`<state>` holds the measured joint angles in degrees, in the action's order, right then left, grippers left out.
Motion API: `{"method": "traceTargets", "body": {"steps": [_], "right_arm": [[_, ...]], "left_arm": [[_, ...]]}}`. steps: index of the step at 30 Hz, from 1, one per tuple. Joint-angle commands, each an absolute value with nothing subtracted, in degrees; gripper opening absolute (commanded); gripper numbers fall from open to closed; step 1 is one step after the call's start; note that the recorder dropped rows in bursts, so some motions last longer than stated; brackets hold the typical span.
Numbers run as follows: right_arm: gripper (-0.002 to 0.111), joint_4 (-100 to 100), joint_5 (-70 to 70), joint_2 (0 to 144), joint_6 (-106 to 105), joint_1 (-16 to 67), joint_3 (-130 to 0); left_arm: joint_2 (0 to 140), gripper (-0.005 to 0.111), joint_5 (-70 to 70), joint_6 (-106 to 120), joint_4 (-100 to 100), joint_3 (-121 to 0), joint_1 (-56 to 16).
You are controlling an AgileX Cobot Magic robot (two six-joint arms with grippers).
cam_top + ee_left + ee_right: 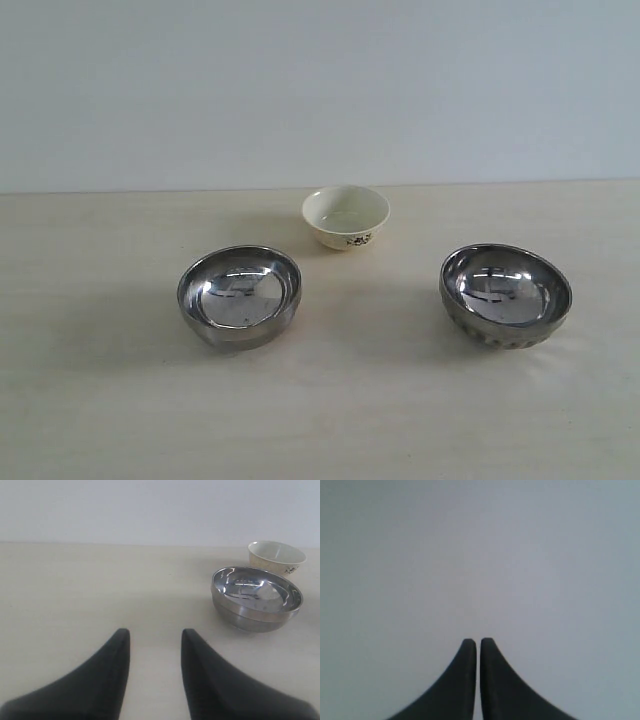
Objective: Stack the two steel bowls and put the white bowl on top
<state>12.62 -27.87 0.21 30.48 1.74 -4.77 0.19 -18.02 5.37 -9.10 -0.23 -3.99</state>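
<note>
All 3 bowls are sitting upright and apart on the pale bench (100, 420), with nothing stacked yet. In the exterior view the smooth steel bowl (240, 296) is resting left of centre. The ribbed steel bowl (505, 296) is resting well apart from it on the right. The white bowl (346, 216) is sitting farther back, between the 2. Neither arm is showing in that view.

The left pincer (152, 642) is hanging spread and empty over bare bench. The smooth steel bowl is lying ahead of it and off to one side, with the white bowl just beyond that. The right pincer (478, 647) is pointing at a blank grey surface. Its fingertips are pressing almost together with only a sliver between them, pinching nothing.

The steel bowls are looking thin-walled, stiff and probably light, but their mirror polish is likely making them slippery, and the rounded outsides are offering no flat face. Pinching over the rim, 1 finger inside and 1 outside, is probably the surest hold. The ribbed bowl's fluting may be giving slightly more bite low down.

The white bowl is appearing to be glazed ceramic, so it is probably heavier for its size and liable to chip. It is likely wanting the same rim hold and a gentle, centred lowering into the steel.
</note>
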Motion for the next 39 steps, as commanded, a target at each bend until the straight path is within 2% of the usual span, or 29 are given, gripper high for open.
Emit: {"method": "traceTargets", "body": {"steps": [1,5,7,10,13,15,16,20,23,27,29,34,36,39], "right_arm": [[0.000,27.1,-18.7,0.7,41.7,1.8,-12.6],[0.001,35.7,-17.9,5.5,48.2,1.8,-18.7],[0.008,37.9,-17.9,8.4,50.0,1.8,-20.7],[0.033,40.0,-17.8,13.8,54.3,1.8,-23.7],[0.070,43.2,-18.1,20.2,60.8,1.8,-26.0],[0.084,46.9,-18.5,24.2,65.8,1.8,-27.1],[0.087,50.0,-19.7,26.5,68.5,1.8,-27.5],[0.085,60.7,-26.5,35.4,78.2,1.8,-29.1],[0.085,72.3,-36.0,47.2,86.1,1.8,-31.4],[0.085,72.9,-44.7,60.3,85.0,2.5,-32.2],[0.085,72.5,-40.8,64.7,79.9,6.3,-32.5],[0.085,73.2,-16.7,71.0,76.9,21.2,-37.5],[0.085,73.2,-5.9,73.6,77.6,30.1,-41.8],[0.085,72.3,1.2,78.1,79.8,38.2,-47.0]], "left_arm": [[0.0,0.032,-18.1,5.5,-9.2,0.0,-3.8],[0.0,0.032,-18.1,5.5,-9.2,0.0,-3.8],[0.0,0.032,-18.1,5.5,-9.2,0.0,-3.8],[0.0,0.032,-18.1,5.5,-9.2,0.0,-3.8],[0.0,0.032,-18.1,5.5,-9.2,0.0,-3.8],[0.0,0.032,-18.1,5.5,-9.2,0.0,-3.8],[0.0,0.032,-18.1,5.5,-9.2,0.0,-3.8],[0.0,0.032,-18.1,5.5,-9.2,0.0,-3.8],[0.0,0.032,-18.1,5.5,-9.2,0.0,-3.8],[0.0,0.032,-18.1,5.5,-9.2,0.0,-3.8],[0.0,0.032,-18.1,5.5,-9.2,0.0,-3.8],[0.0,0.032,-18.1,5.5,-9.2,0.0,-3.8],[0.0,0.032,-18.1,5.5,-9.2,0.0,-3.8],[0.0,0.032,-18.1,5.5,-9.2,0.0,-3.8]]}}
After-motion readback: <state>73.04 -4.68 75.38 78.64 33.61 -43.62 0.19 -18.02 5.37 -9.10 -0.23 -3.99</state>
